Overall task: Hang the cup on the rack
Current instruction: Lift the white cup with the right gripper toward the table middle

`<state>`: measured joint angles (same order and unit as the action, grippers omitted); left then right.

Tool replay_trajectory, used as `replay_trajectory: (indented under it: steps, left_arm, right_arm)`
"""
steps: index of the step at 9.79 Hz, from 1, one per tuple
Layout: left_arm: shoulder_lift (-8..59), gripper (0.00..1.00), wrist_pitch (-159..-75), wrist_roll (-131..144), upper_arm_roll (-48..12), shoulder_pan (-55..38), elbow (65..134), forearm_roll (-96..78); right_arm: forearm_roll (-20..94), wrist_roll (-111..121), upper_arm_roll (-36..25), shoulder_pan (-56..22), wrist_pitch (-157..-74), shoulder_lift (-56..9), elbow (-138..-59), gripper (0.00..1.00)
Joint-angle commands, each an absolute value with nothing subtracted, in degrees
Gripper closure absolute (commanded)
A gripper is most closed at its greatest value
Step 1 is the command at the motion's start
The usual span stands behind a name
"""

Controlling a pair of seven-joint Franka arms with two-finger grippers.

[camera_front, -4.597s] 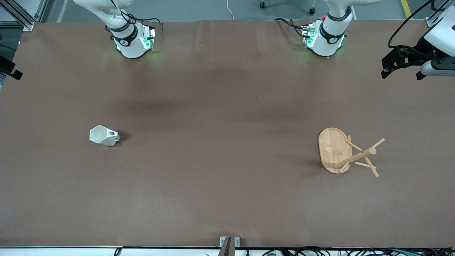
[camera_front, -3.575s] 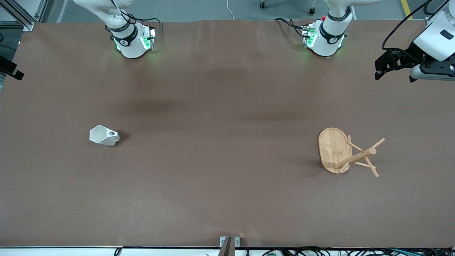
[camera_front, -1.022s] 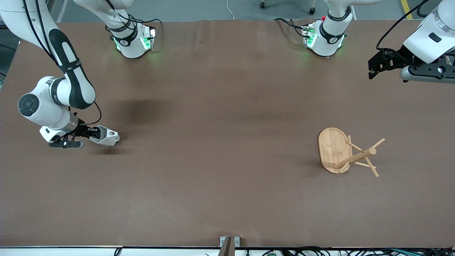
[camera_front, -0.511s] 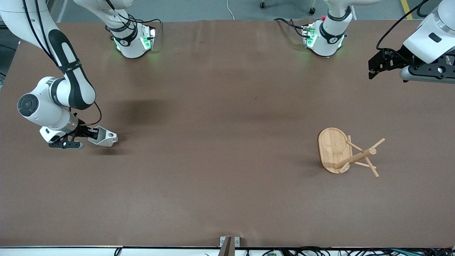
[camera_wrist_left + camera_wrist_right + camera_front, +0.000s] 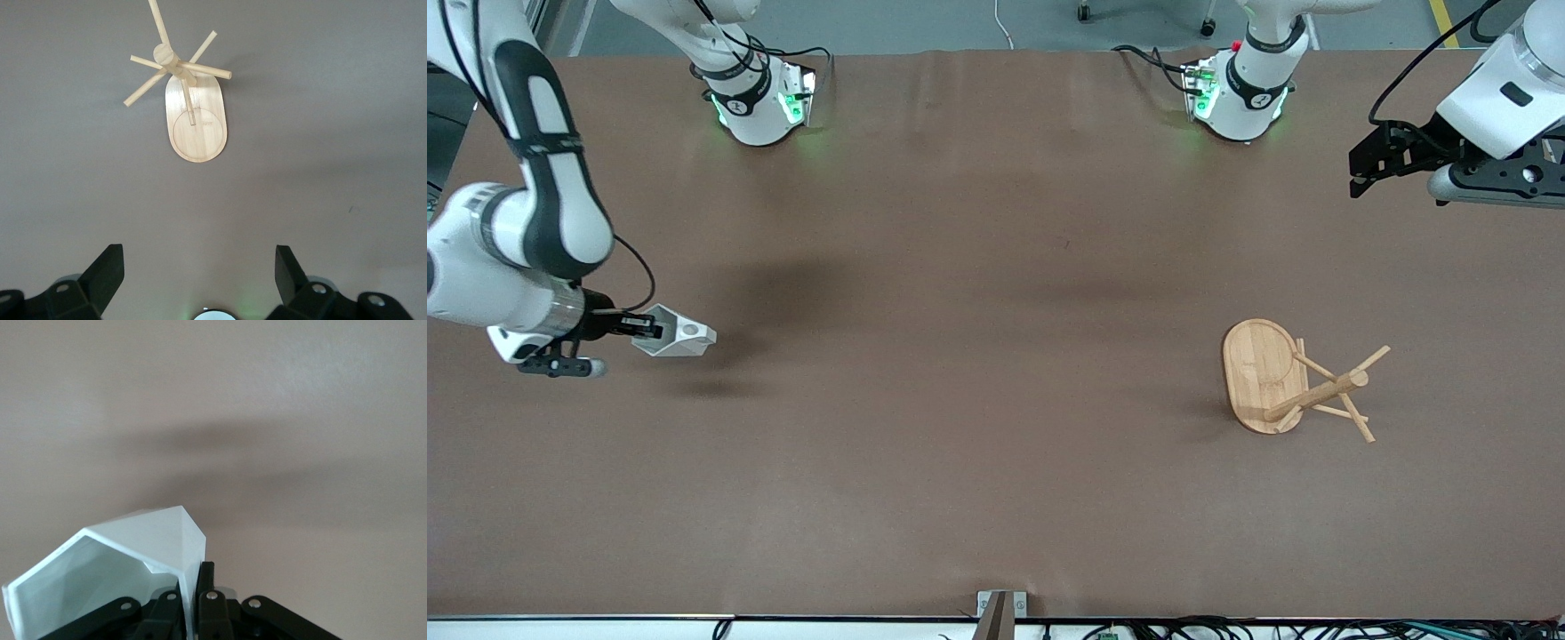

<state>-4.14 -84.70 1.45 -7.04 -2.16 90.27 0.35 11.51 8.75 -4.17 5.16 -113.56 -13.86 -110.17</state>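
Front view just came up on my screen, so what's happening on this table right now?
The right gripper is shut on the rim of the small white faceted cup and holds it well above the brown table at the right arm's end; its shadow lies below it. The light bamboo rack stands untouched toward the left arm's end, with nothing on its pegs. The left gripper waits open in the air over that end of the table.
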Motion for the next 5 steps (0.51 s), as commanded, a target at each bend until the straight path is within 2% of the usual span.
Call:
replay_trajectory:
  steps: [1, 2, 5]
  left_arm:
    - [-3.25, 0.00, -83.85, 1.05, -7.12, -2.19, 90.79, -0.18]
    - [-3.25, 0.00, -83.85, 1.32, -7.12, -2.28, 90.79, -0.18]
    - [-3.25, 0.00, -83.85, 1.23, -7.12, -2.37, 90.79, -0.18]
  right_arm:
    - [15.44, 3.28, -3.52, 3.44, -103.58, -13.01, -101.63, 1.00]
    - [20.25, 1.08, -3.25, 2.21, -101.45, -12.05, -100.91, 1.00]
    - [38.78, 0.61, 6.30, 5.27, -100.63, -10.99, -101.34, 1.00]
